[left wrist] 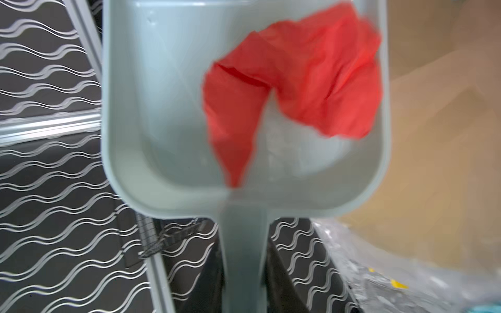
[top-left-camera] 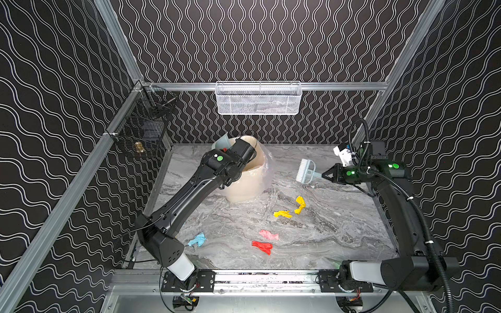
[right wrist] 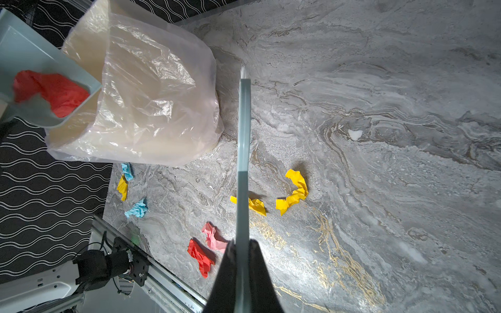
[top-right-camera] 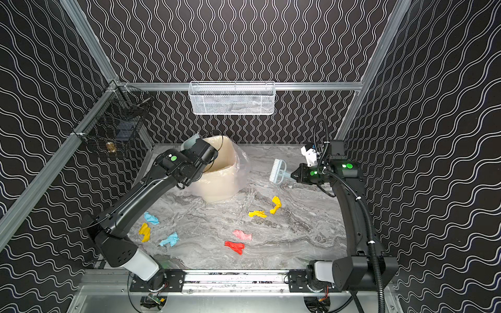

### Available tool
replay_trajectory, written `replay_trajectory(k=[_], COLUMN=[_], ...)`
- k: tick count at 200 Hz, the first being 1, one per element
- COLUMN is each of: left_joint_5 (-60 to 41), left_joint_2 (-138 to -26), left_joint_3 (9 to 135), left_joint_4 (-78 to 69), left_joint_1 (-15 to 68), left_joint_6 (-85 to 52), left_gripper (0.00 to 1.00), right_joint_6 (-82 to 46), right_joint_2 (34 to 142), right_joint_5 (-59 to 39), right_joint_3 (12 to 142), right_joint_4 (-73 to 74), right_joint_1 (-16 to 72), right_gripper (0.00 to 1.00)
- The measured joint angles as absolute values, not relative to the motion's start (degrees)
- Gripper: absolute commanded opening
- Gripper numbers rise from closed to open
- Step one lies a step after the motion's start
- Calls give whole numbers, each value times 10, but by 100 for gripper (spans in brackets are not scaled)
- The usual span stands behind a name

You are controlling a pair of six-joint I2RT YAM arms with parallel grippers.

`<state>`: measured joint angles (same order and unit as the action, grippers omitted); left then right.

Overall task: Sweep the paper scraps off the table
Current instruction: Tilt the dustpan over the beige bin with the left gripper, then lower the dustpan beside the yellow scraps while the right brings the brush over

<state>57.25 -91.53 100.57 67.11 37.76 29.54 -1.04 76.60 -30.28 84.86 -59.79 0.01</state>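
My left gripper [left wrist: 245, 261] is shut on the handle of a pale blue dustpan [left wrist: 162, 108], which is tilted at the rim of the bin [top-left-camera: 252, 184]. A red paper scrap [left wrist: 298, 81] lies in the pan. My right gripper [top-left-camera: 326, 174] is shut on the handle of a pale blue hand brush [top-left-camera: 305, 170], held above the table [top-left-camera: 339, 216] at the back right. On the table lie paper scraps: two yellow [top-left-camera: 300, 204] [top-left-camera: 282, 214], a pink [top-left-camera: 268, 234], a red [top-left-camera: 262, 246] and a blue [top-left-camera: 197, 240]. Near the left arm are another blue [top-right-camera: 151, 218] and a yellow [top-right-camera: 145, 232].
The beige bin has a clear plastic liner [right wrist: 149, 108] and stands at the back middle. A white mesh basket [top-left-camera: 257, 99] hangs on the back rail. A black wire basket [top-left-camera: 143, 127] hangs on the left rail. An aluminium rail [top-left-camera: 271, 277] edges the front.
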Motion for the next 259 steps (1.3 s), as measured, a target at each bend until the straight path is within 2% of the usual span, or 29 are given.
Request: replay_trajectory(k=[61, 123, 157, 195, 232, 259], left_joint_5=[606, 606, 577, 516, 407, 336], left_joint_2=[-882, -865, -865, -883, -893, -895], left_joint_3=[926, 919, 1007, 1080, 1091, 1047], left_joint_4=[550, 529, 548, 602, 631, 630], left_joint_1=[394, 394, 408, 466, 526, 563], left_joint_6=[439, 453, 381, 260, 141, 81], left_gripper=[6, 8, 8, 8, 8, 8], right_joint_6=[-10, -10, -10, -27, -100, -164], right_joint_2=[762, 763, 769, 772, 770, 774], right_joint_5=[-290, -283, -277, -273, -282, -287], right_joint_3=[846, 839, 832, 794, 721, 699], right_joint_4=[-603, -604, -604, -603, -575, -536], right_joint_1=[8, 9, 11, 27, 34, 45], right_gripper=[0, 0, 0, 0, 0, 0])
